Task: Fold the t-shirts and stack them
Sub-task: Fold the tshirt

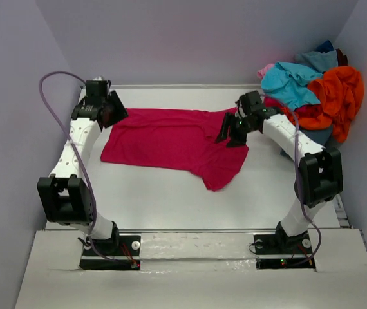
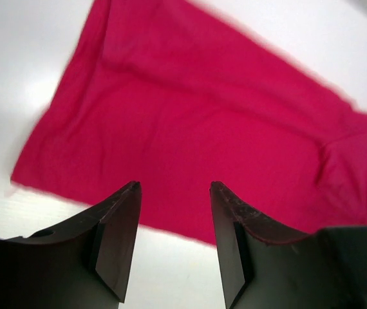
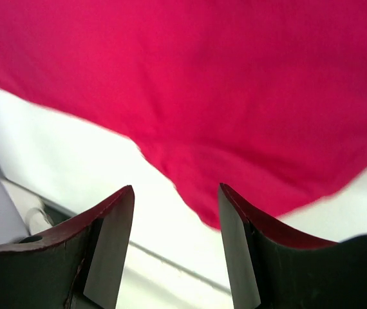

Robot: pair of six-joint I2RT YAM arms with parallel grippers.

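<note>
Top external view: the crimson t-shirt [image 1: 170, 141] lies spread over the far half of the bench [image 1: 170, 206], from near the far-left corner toward the right, with one part trailing toward the near edge; it is not yet folded
Other t-shirts: orange, turquoise, pink and dark blue ones sit unfolded in a heap [image 1: 315, 96] at the far-right corner
Left end effector [image 1: 109, 111]: jaws apart with nothing between them; poised above the shirt's left end by the far-left corner
Right end effector [image 1: 232, 132]: likewise gaping and empty; above the shirt's right part, where the cloth looks bunched
Risk, grip: pinching only the upper layer at the bunched part would likely leave the rest dragging; the fold would come out skewed
Risk, timing: if one side lifts ahead of the other, the soft cloth may twist or slide toward the near edge
Risk, heap: the right arm [image 1: 299, 145] stands just beside the heap; a wide swing could snag a loose shirt
</note>
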